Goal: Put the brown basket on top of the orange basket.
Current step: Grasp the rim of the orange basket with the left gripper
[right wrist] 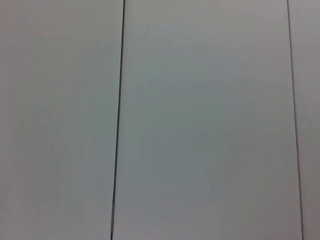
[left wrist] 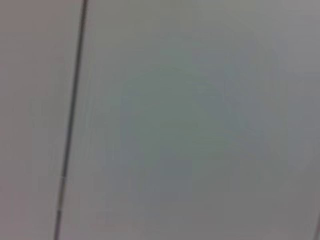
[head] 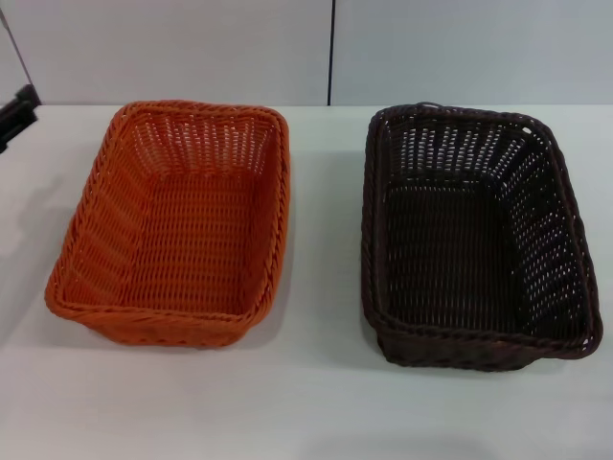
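Brown basket (head: 476, 240): sits upright on the white surface (head: 316, 402), to the right of the orange basket (head: 177, 222), a clear gap between them, both empty. Open wicker weave, so judge it light and fairly stiff, with slight give in the sloping walls. Your best hold is likely the braided rim, pinched across a long side; the weave should keep it from slipping. A dark part of the left arm (head: 16, 113) shows beyond the orange basket's far left corner. Only the left end effector is partly in view; whether either gripper is open or closed cannot be told.
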